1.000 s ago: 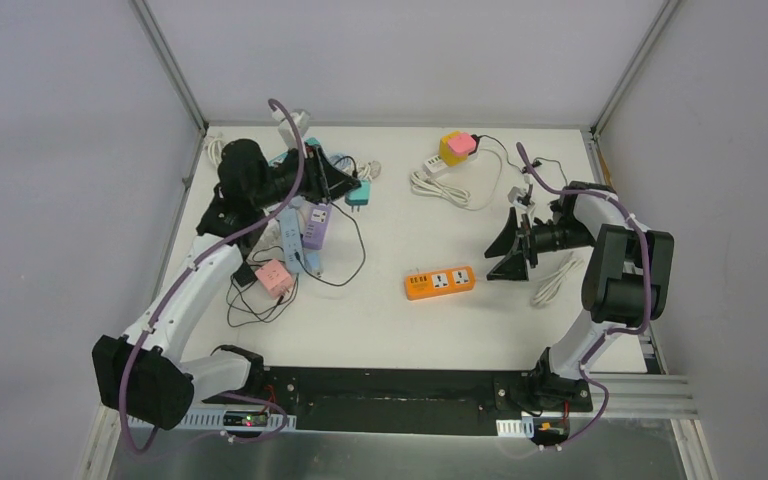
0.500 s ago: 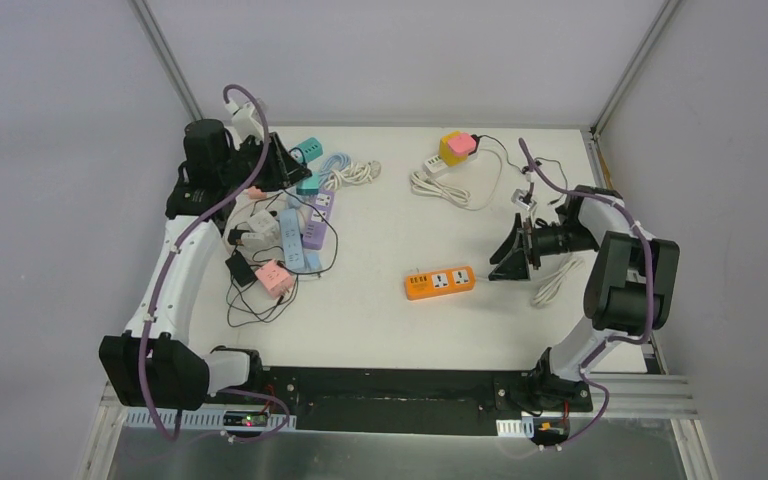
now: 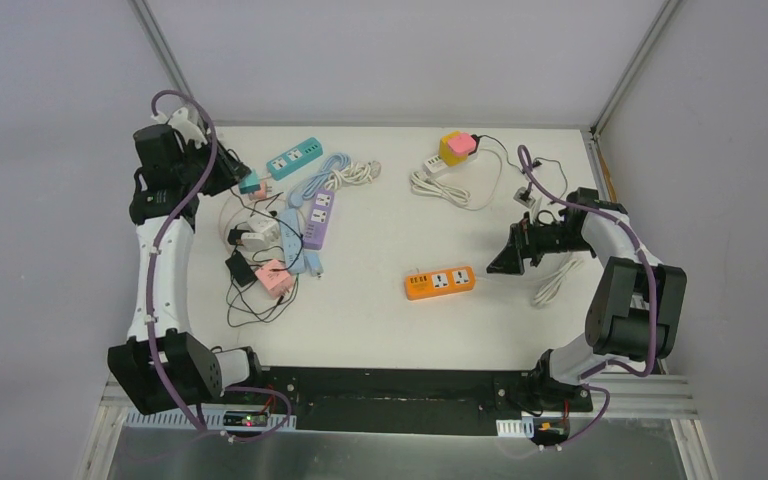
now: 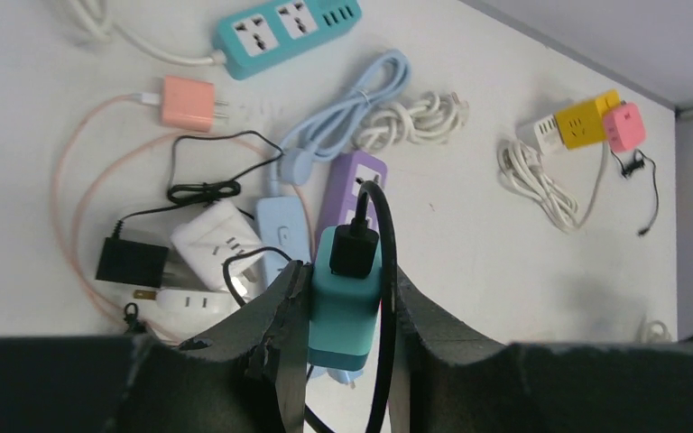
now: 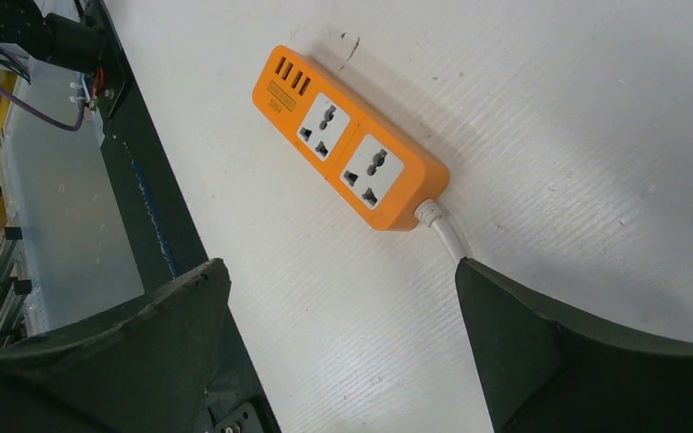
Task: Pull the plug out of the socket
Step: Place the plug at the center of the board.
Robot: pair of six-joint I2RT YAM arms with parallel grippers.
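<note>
- The left gripper (image 4: 345, 273) was closed to a narrow gap on the teal plug (image 4: 343, 311), clamping it by 2 opposite sides.
- The plug hung in that grip above the table (image 3: 390, 330), near its far left corner, touching none of the power strips.
- Its pins were hidden behind the fingers, so it was probably free of any socket, though the view could not confirm this.
- Its long axis ran along the fingers. A black cable (image 4: 386, 234) was plugged into its outer end and looped back down past the gripper.
- The purple power strip (image 4: 338, 194) lay straight beyond the fingertips, on the table below.
- Only the left arm was at the plug. The right gripper (image 5: 336, 271) stood wide open and empty beside the orange power strip (image 5: 352, 153), well apart, and that strip's 2 sockets were bare.
</note>
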